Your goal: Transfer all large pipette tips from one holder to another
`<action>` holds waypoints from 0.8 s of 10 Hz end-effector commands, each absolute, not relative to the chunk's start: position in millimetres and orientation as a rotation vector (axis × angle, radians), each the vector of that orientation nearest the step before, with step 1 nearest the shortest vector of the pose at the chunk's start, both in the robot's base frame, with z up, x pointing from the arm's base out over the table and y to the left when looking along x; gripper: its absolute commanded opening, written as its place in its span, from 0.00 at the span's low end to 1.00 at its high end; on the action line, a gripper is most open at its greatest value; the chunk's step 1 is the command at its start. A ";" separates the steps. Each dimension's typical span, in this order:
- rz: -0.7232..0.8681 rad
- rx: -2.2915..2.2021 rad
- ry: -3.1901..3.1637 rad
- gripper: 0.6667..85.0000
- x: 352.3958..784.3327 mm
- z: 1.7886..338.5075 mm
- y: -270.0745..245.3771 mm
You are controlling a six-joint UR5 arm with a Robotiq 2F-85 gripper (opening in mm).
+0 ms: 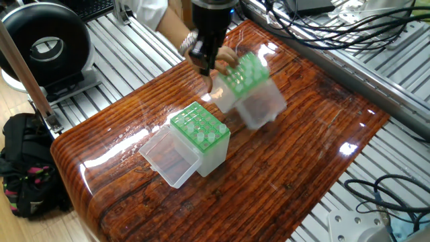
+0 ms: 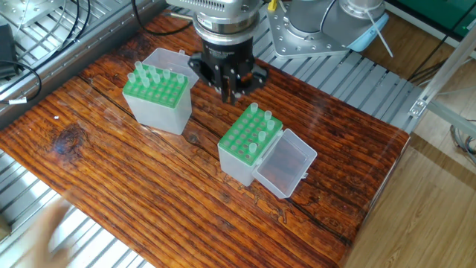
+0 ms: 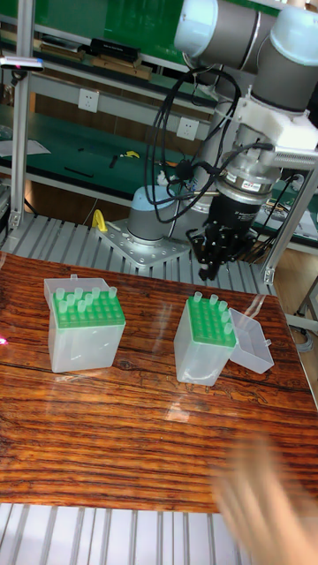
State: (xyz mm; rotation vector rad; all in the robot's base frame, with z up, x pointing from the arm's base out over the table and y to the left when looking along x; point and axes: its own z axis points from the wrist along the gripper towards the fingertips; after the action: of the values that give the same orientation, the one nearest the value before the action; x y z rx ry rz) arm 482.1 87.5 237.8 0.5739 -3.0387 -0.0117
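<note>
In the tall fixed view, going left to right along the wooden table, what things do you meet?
Left rack box with green grid → right rack box with green grid → its open clear lid. The claw hangs above the right box.

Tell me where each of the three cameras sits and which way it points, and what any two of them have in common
One fixed view: high off one end of the table, looking down its length; the gripper hangs over the far rack.
The other fixed view: high at the opposite side, looking down; gripper hangs between two racks, blurred hand at bottom left.
Tall fixed view: low at the table's front edge, facing the arm and its base.
All three share both racks of pipette tips.
</note>
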 end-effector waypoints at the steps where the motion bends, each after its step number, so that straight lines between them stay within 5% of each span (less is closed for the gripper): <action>1: 0.058 0.643 -2.935 0.23 463.8 235.7 67.6; 6: 0.092 0.685 -3.019 0.24 456.3 233.5 5.2; 8: 0.042 0.738 -3.079 0.35 451.4 223.0 -21.4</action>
State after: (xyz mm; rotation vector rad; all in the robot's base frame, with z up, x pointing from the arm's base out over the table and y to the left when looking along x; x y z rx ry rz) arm 456.5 9.4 233.0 0.6829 -3.0121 0.0773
